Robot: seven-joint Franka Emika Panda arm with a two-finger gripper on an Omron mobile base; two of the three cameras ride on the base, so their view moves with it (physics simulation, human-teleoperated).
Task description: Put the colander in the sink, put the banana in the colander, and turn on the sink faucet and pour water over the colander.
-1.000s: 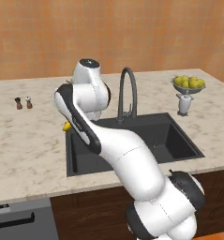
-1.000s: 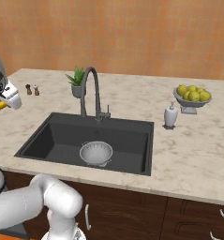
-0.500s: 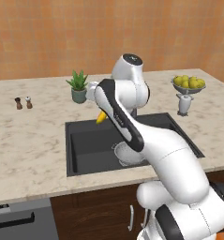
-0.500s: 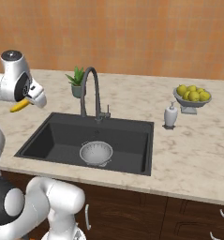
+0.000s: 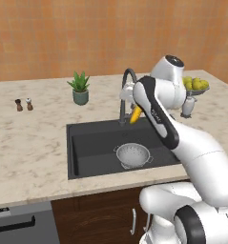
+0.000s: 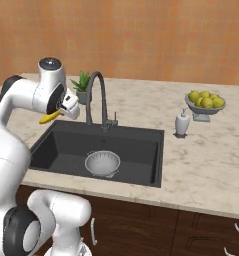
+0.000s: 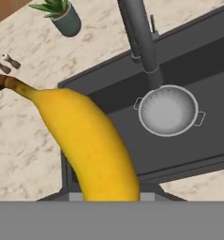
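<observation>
On the counter (image 5: 34, 143) at far left stand two small shakers (image 5: 24, 104), close together. Next comes one potted plant (image 5: 79, 88), then one black sink (image 5: 94, 143) with one tall dark faucet (image 6: 94, 95) arching behind it. One colander (image 5: 132, 155) sits upright on the sink floor, towards the front; the hand view shows it empty (image 7: 168, 111), its two small side handles showing. To the right stands one soap bottle (image 6: 182, 123), and beyond it one pedestal bowl (image 6: 205, 102) piled with round yellow-green fruit, too crowded to count.

There is one banana (image 5: 135, 115), and the gripper (image 5: 130, 107) has it clenched above the front left of the sink, well short of the faucet and well above the colander. The jaws stand narrowly apart, closed on the fruit. In the hand view the banana (image 7: 90, 140) runs from between the fingertips up and to the left, its dark tip over the counter near the shakers. From the right base view it (image 6: 49, 117) juts out leftward of the hand, over the sink's left rim.
</observation>
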